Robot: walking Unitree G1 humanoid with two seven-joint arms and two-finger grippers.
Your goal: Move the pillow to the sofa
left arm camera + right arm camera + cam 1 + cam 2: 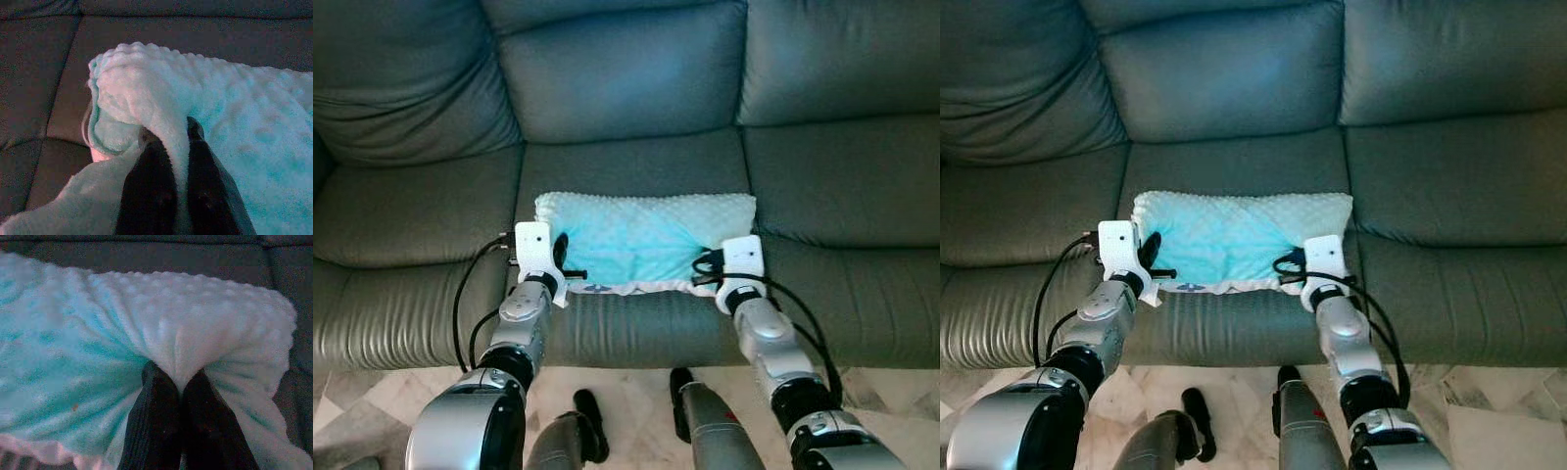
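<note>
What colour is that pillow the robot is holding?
Pale mint-turquoise with a raised dotted texture; the pillow shows best in the left eye view.

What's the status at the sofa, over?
Left gripper and right gripper each shut on a fold of the pale turquoise dotted pillow. Pillow held above the middle seat of the grey-green sofa. Nothing in the way.

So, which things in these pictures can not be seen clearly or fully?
- Underside of the pillow: hidden, facing the sofa seat, eye views.
- Print on the pillow's front edge: too small to read, eye views.
- Tips of the left gripper: buried in a fold of fabric, left wrist view.
- Tips of the right gripper: covered by bunched fabric, right wrist view.
- Sofa ends and top: cut off by the picture edges, eye views.
</note>
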